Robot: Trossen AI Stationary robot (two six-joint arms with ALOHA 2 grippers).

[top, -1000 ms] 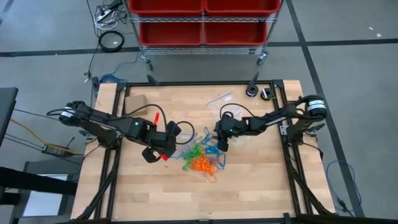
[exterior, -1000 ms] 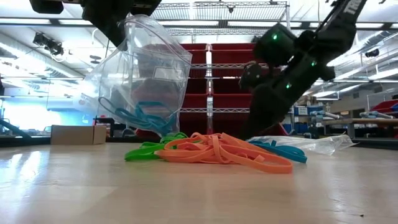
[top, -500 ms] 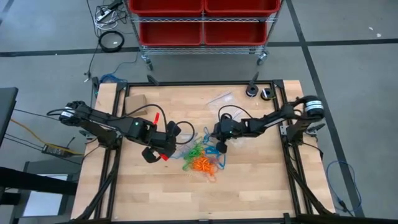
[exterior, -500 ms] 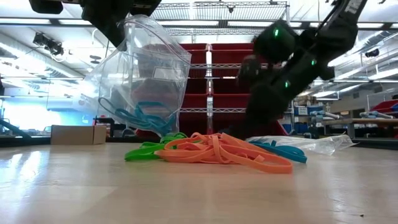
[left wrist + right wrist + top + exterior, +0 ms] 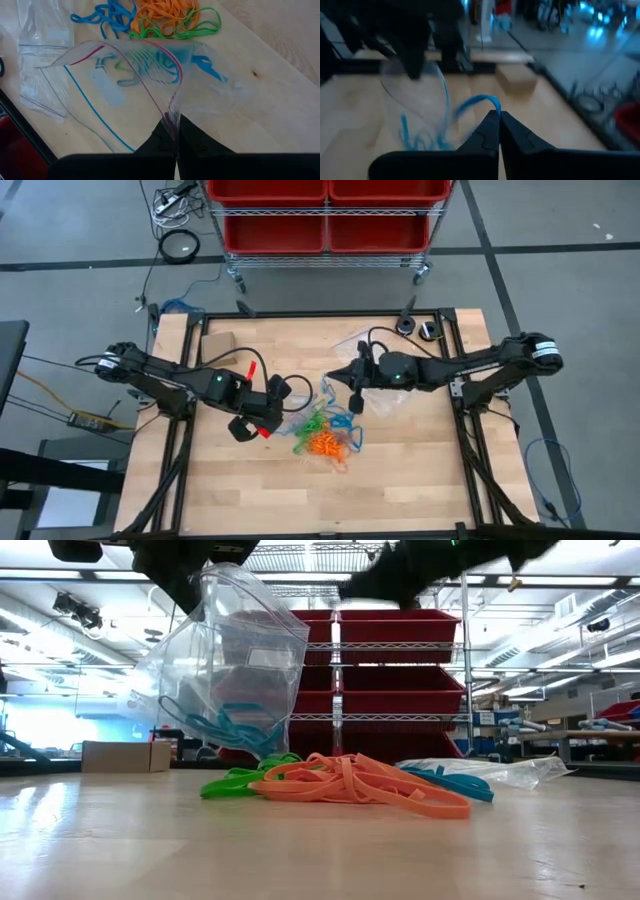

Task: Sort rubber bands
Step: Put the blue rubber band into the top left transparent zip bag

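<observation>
In right claw [image 5: 499, 120], blue band [image 5: 477, 102]

Low view cuts off both arms at its top edge. Right wrist view is blurred; the bag [image 5: 417, 107] shows only vaguely.

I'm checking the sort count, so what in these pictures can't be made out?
- Bands inside the held clear bag: the low view shows blue ones through the film, but folds and glare hide their number.
- Blue band at the right tool: the right wrist view is blurred, so its full loop is unclear.
- Pile of rubber bands: too small and tangled in the high view to count.
</observation>
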